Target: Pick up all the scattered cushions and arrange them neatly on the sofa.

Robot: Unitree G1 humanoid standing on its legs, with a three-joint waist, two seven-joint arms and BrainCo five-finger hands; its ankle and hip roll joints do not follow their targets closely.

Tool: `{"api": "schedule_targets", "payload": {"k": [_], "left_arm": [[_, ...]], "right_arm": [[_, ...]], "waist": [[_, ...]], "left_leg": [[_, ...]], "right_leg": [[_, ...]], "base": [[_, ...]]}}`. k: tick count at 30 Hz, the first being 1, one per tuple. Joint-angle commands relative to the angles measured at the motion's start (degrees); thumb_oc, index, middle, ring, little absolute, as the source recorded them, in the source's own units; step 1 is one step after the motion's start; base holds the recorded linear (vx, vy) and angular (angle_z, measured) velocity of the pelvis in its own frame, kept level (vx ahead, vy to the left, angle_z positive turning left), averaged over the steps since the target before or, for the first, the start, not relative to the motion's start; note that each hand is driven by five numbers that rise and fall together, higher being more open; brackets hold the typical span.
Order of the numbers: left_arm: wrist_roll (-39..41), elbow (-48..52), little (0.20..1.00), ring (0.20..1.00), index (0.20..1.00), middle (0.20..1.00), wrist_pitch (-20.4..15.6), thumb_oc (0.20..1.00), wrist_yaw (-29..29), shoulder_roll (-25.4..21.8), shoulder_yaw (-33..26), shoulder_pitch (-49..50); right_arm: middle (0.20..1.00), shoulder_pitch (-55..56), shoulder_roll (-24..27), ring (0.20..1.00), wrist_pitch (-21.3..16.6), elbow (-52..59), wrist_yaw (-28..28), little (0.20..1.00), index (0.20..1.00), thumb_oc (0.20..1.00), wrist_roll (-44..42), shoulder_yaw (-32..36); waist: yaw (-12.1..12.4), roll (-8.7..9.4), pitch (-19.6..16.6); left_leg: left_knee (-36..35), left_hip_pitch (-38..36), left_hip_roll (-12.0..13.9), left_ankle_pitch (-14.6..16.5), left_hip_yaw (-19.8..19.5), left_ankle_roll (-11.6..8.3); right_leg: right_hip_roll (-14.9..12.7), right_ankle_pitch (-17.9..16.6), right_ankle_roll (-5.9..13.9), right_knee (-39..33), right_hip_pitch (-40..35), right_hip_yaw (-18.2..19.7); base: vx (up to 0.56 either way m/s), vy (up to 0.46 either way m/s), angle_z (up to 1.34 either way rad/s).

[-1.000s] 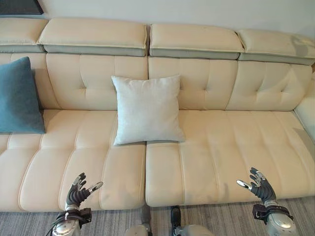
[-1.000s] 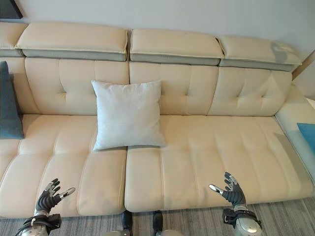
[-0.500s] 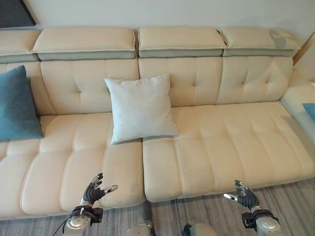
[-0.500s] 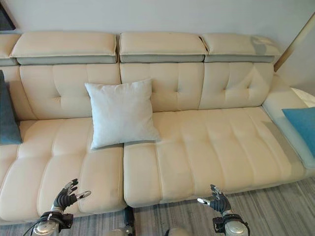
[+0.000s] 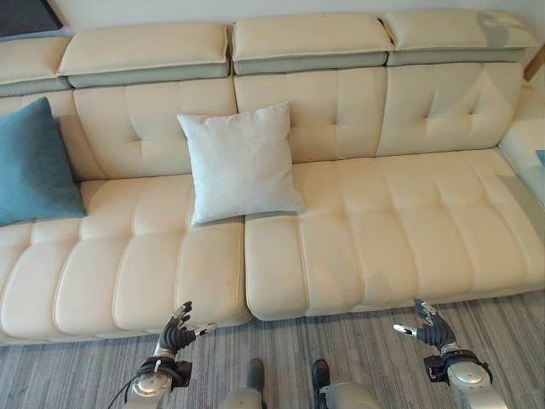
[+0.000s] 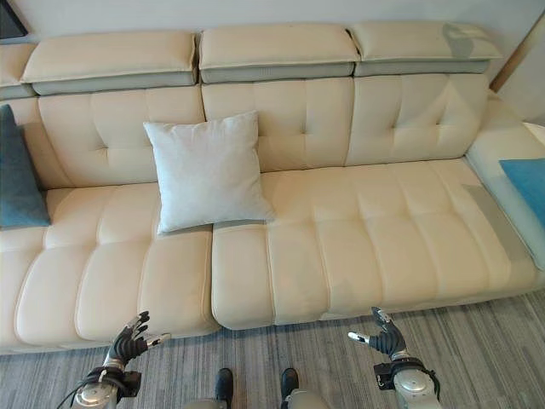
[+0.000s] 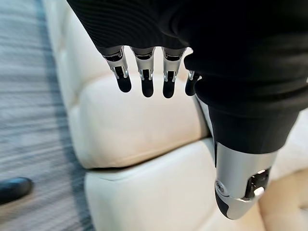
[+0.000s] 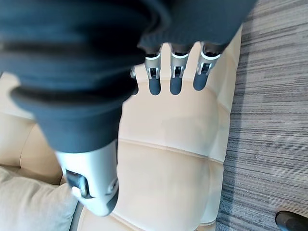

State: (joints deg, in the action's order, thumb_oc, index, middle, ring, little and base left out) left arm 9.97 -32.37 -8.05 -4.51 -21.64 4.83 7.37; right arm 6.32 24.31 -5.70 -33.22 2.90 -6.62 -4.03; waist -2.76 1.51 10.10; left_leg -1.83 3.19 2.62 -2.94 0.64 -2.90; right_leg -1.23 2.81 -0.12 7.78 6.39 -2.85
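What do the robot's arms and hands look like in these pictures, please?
Both arms are silver-grey. The left hand and right hand each have silver fingers with dark tips and a separate silver thumb with a dark tip. A dark ribbed cover wraps the back of each hand and the wrist.

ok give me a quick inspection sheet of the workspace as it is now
surface: cream sofa, its right-hand seats bare
job's things: pale grey cushion upright against the backrest near the middle; teal cushion leaning at the left end; a blue cushion lies on the section at the far right
clutter: nothing seen
hands: left hand and right hand low in front of the sofa over the floor, fingers relaxed, holding nothing
cables: a thin dark one looping down from the left wrist
surroundings: grey striped carpet; pale wall behind the sofa
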Motion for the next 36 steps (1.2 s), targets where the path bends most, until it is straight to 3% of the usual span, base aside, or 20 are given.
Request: {"api": "schedule_targets", "payload": {"k": [1,6,7,10,11,13,14,15,17,19,20,21,22,23,25,26,27,30,33,36], "left_arm": [[-1.8,1.8,1.0,1.0,1.0,1.0,-1.7,1.0,-0.1,-1.9,0.7,-0.4],[-2.2,2.0,1.0,1.0,1.0,1.0,-0.9,1.0,0.5,-2.1,1.1,-0.2],[-2.6,2.1,1.0,1.0,1.0,1.0,-0.6,1.0,0.4,-2.1,1.2,0.0],[-2.6,3.2,1.0,1.0,1.0,1.0,-0.4,1.0,0.2,-2.3,1.1,0.4],[-2.6,3.1,1.0,1.0,1.0,1.0,-0.4,1.0,0.2,-2.4,1.1,0.3],[-2.5,4.6,1.0,1.0,1.0,1.0,-0.2,1.0,0.3,-2.6,1.4,0.3],[-2.4,5.4,1.0,1.0,1.0,1.0,0.1,1.0,0.6,-2.8,1.4,0.3],[-2.3,5.7,1.0,1.0,1.0,1.0,0.2,1.0,0.6,-2.8,1.2,0.4],[-2.3,5.5,1.0,1.0,1.0,1.0,0.3,1.0,0.8,-2.6,1.3,0.4],[-3.1,4.5,1.0,1.0,1.0,1.0,0.8,1.0,1.4,-1.8,2.2,-0.2],[-3.2,4.5,1.0,1.0,1.0,1.0,0.8,1.0,1.4,-1.7,2.3,-0.2],[-3.4,5.2,1.0,1.0,1.0,1.0,0.8,1.0,1.9,-1.3,3.3,-0.3],[-3.4,5.2,1.0,1.0,1.0,1.0,0.8,1.0,1.9,-1.2,3.3,-0.4],[-3.2,5.5,1.0,1.0,1.0,1.0,0.9,1.0,2.1,-0.6,4.4,-0.8],[-2.7,5.4,1.0,1.0,1.0,1.0,0.7,1.0,1.8,-0.2,4.7,-0.9],[-2.1,5.4,1.0,1.0,1.0,1.0,0.7,1.0,1.4,0.1,4.9,-0.8],[-1.8,5.3,1.0,1.0,1.0,1.0,0.6,1.0,1.2,0.6,5.0,-0.4],[-2.1,5.5,1.0,1.0,1.0,1.0,0.8,1.0,1.4,0.6,5.1,0.3],[-2.8,6.2,1.0,1.0,1.0,1.0,1.4,1.0,1.8,0.3,5.1,0.8],[-3.1,6.0,1.0,1.0,1.0,1.0,1.6,1.0,1.5,0.7,4.9,0.6]], "right_arm": [[1.0,0.3,0.4,1.0,-1.4,2.2,0.3,1.0,1.0,1.0,0.4,-0.6],[1.0,0.2,-1.3,1.0,-0.9,1.8,0.5,1.0,1.0,1.0,-0.5,-0.3],[1.0,-0.5,-2.1,1.0,-0.9,1.8,0.8,1.0,1.0,1.0,-1.2,-0.2],[1.0,-1.8,-3.1,1.0,-0.9,2.4,1.3,1.0,1.0,1.0,-2.2,-0.5],[1.0,-1.8,-3.1,1.0,-0.9,2.4,1.3,1.0,1.0,1.0,-2.2,-0.5],[1.0,-2.5,-3.7,1.0,-0.9,3.8,1.8,1.0,1.0,1.0,-2.8,-0.7],[1.0,-2.7,-3.9,1.0,-0.7,4.2,2.1,1.0,1.0,1.0,-2.5,-0.9],[1.0,-2.9,-3.9,1.0,-0.7,4.4,2.2,1.0,1.0,1.0,-2.2,-1.1],[1.0,-2.7,-3.8,1.0,-0.6,4.8,2.2,1.0,1.0,1.0,-1.8,-1.2],[1.0,-1.4,-3.8,1.0,-0.3,5.7,2.1,1.0,1.0,1.0,-1.6,-0.8],[1.0,-1.3,-3.8,1.0,-0.3,5.8,2.1,1.0,1.0,1.0,-1.6,-0.8],[1.0,0.2,-3.1,1.0,-0.4,6.6,2.2,1.0,1.0,1.0,-2.0,0.1],[1.0,0.2,-3.1,1.0,-0.4,6.7,2.2,1.0,1.0,1.0,-2.0,0.2],[1.0,0.5,-1.8,1.0,-0.4,7.1,2.8,1.0,1.0,1.0,-2.3,0.6],[1.0,0.4,-1.5,1.0,-0.3,7.4,3.0,1.0,1.0,1.0,-2.7,0.7],[1.0,0.2,-1.2,1.0,-0.1,7.4,3.1,1.0,1.0,1.0,-2.8,0.5],[1.0,0.3,-0.8,1.0,0.1,8.0,2.7,1.0,1.0,1.0,-2.6,0.1],[1.0,0.8,-0.9,1.0,0.1,8.2,2.5,1.0,1.0,1.0,-2.5,0.0],[1.0,1.0,-1.0,1.0,-0.1,8.0,3.2,1.0,1.0,1.0,-3.0,0.0],[1.0,0.0,-1.4,1.0,-0.4,7.3,3.8,1.0,1.0,1.0,-3.1,-0.3]], "waist": [[-0.4,2.39,-2.1],[-1.4,2.38,-2.6],[-2.0,2.42,-2.0],[-2.0,2.56,-1.1],[-1.9,2.62,-1.3],[-0.9,2.27,-0.7],[-0.2,1.35,-0.9],[0.0,1.34,-1.1],[0.1,1.67,-1.4],[-1.6,1.83,-1.6],[-1.5,1.78,-1.6],[-2.9,1.75,-0.9],[-2.8,1.63,-0.8],[-3.3,1.91,0.3],[-3.1,1.57,0.8],[-2.6,1.63,1.1],[-1.0,2.58,1.3],[0.3,2.96,1.5],[2.3,1.81,1.7],[4.3,1.33,1.5]], "left_leg": [[3.2,2.7,-3.3,4.4,-0.5,0.43],[1.0,0.2,-3.1,4.5,3.2,1.47],[1.0,-0.8,-2.6,5.1,6.3,1.92],[2.0,-1.5,-1.2,6.3,11.6,2.3],[2.0,-1.3,-1.2,6.2,11.7,2.28],[1.8,-2.8,1.2,6.6,17.5,2.09],[0.8,-4.2,3.0,6.9,20.2,1.38],[0.5,-4.7,3.6,6.8,22.6,1.1],[0.8,-5.2,3.9,7.0,24.2,0.84],[3.8,-6.6,4.3,8.7,25.9,0.35],[4.2,-6.5,4.4,9.0,26.0,0.29],[12.1,-5.6,6.6,9.6,26.1,-0.22],[12.9,-5.3,7.0,10.0,26.1,-0.41],[23.6,-2.9,10.6,7.8,25.0,-0.85],[27.5,-1.6,11.8,7.2,23.4,-1.12],[30.3,0.4,10.8,6.8,20.6,-0.8],[29.3,6.2,4.7,7.9,15.2,1.39],[24.9,9.7,2.4,8.5,13.1,2.05],[13.2,13.8,-0.2,0.5,8.8,0.92],[3.9,18.2,-2.8,-3.0,3.4,0.08]], "right_leg": [[-0.9,-1.2,5.22,-6.5,-2.8,1.6],[-0.4,-2.5,6.2,-6.6,-2.4,4.8],[0.0,-3.4,6.9,-5.9,-1.4,6.4],[-0.2,-4.2,7.81,-4.3,1.0,5.5],[-0.2,-4.4,7.78,-4.4,1.2,5.6],[-3.1,-3.6,7.52,-2.2,2.6,-5.6],[-5.8,-1.7,7.52,0.4,2.8,-14.8],[-7.1,-1.6,7.67,0.2,2.3,-18.4],[-7.7,-1.8,7.8,-1.1,1.4,-19.8],[-7.3,-1.3,7.59,-0.6,2.1,-16.1],[-7.2,-1.3,7.55,-0.6,2.1,-16.0],[-6.1,-0.3,6.04,-1.4,0.8,-13.5],[-5.9,-0.2,5.9,-1.4,0.7,-13.5],[-4.4,1.2,3.95,-1.8,-1.1,-11.5],[-3.2,2.0,2.99,-1.9,-2.0,-10.8],[-2.6,2.4,2.46,-2.0,-2.9,-9.6],[-2.4,1.8,2.45,-3.2,-4.6,-6.7],[-2.2,2.7,3.04,-3.9,-6.5,-4.7],[0.5,4.4,2.84,-4.4,-9.4,-2.6],[2.6,6.6,2.9,-5.2,-13.3,1.8]], "base": [[0.03,0.074,-0.19],[0.01,0.067,-0.52],[-0.02,0.054,-0.82],[-0.04,0.019,-1.09],[-0.05,-0.07,-1.46],[0.0,-0.114,-2.17],[0.04,-0.132,-2.66],[0.06,-0.166,-2.75],[0.04,-0.112,-1.55],[0.19,-0.207,-1.14],[0.28,-0.343,-1.03],[0.14,-0.198,-0.83],[0.29,-0.376,-0.58],[0.22,-0.247,-0.35],[0.19,-0.172,-0.69],[0.24,-0.082,-0.98],[0.25,-0.072,-0.92],[0.25,-0.026,-0.9],[0.37,-0.006,-0.41],[0.43,0.049,-0.57]]}}
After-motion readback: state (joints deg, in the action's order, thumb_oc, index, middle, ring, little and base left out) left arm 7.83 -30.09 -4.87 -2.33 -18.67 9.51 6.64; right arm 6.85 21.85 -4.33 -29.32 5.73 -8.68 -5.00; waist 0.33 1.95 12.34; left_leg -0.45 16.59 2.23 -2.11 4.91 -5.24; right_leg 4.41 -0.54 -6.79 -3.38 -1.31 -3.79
